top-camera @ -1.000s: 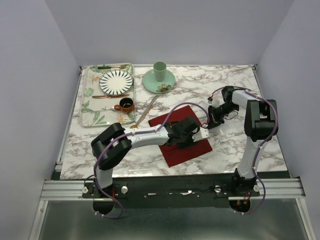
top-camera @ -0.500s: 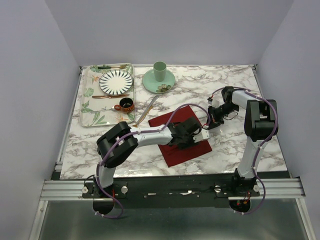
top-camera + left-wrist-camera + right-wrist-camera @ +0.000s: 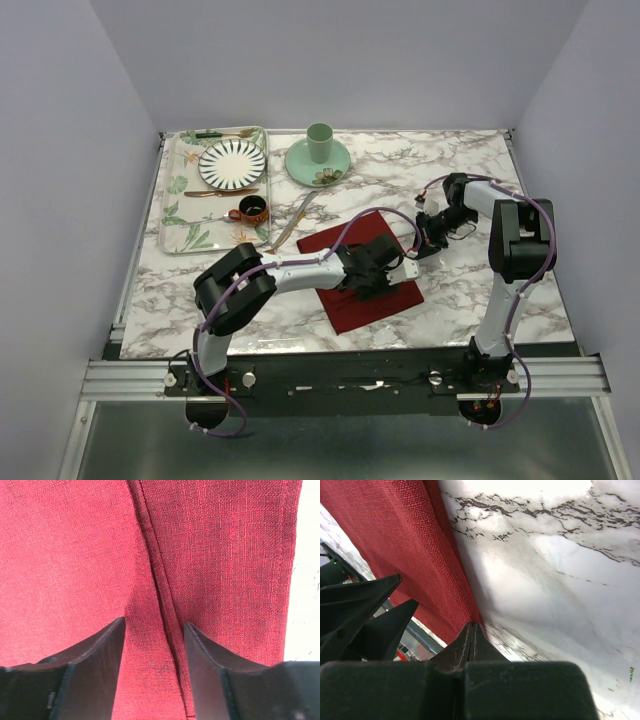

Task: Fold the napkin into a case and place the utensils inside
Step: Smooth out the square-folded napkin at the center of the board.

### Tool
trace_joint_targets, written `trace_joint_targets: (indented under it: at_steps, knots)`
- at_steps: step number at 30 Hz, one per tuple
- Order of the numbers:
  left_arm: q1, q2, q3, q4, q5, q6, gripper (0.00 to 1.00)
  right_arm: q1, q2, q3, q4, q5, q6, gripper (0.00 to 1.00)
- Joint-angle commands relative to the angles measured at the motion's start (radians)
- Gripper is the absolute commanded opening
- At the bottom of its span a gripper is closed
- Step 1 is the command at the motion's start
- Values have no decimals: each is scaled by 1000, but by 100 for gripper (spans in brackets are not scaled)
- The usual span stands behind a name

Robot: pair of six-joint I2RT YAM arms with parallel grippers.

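Napkin lies flat on the marble worktop, centre-front, skewed to the near edge; a broad rectangle, not yet the narrow case; in the left wrist view one flap's hem runs across the layer beneath, so I judge the fold about half made.

Left gripper is low over the middle of the cloth; fingers partly apart, straddling that hem, nothing held between them; whether the tips press on the cloth I cannot tell.

Right gripper is fully closed, tips at the cloth's edge where it meets bare marble; whether a bit of hem is nipped between them I cannot tell.

Utensils lie together on the worktop between the leaf-print tray and the napkin's far-left corner; apart from the cloth.

Risks, as I judge them: closing the left gripper here could catch both layers and ruck them, spoiling the crease; a sideways drag would slide the whole soft cloth rather than turn one flap; a pull by the right gripper while the left bears down could skew the rectangle or open the fold; the two grippers are near each other over one cloth, so a clash is possible; a crooked case would make the utensils hard to slip inside.
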Motion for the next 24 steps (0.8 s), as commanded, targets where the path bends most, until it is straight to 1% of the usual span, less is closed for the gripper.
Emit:
trace_joint_targets:
  at_steps: [1, 6, 7, 9, 10, 15, 16, 19, 24]
  knots:
    - [7, 17, 22, -11, 30, 7, 55, 7, -6, -9, -1, -21, 5, 1]
    - [21, 5, 23, -10, 34, 14, 42, 5, -9, -7, -1, -24, 5, 1]
    - [21, -3, 23, -8, 36, 15, 38, 7, -9, -7, -1, -27, 7, 1]
    - [23, -12, 22, -7, 39, 17, 32, 7, -10, -7, -1, -33, 8, 1]
    - [24, -17, 22, -7, 39, 17, 27, 5, -12, -7, -1, -36, 10, 1]
    - [24, -38, 17, -5, 31, 20, 16, 7, -22, -4, -7, -41, 10, 1]
    - [26, -47, 17, -8, 27, 29, 10, 7, -28, -3, -8, -44, 10, 1]
    - [26, -73, 19, -28, 17, 41, 0, 7, -47, 3, -22, -62, 13, 1]
    - [27, -123, 36, -79, 16, 50, 0, 10, -114, 7, -38, -77, 19, 1]
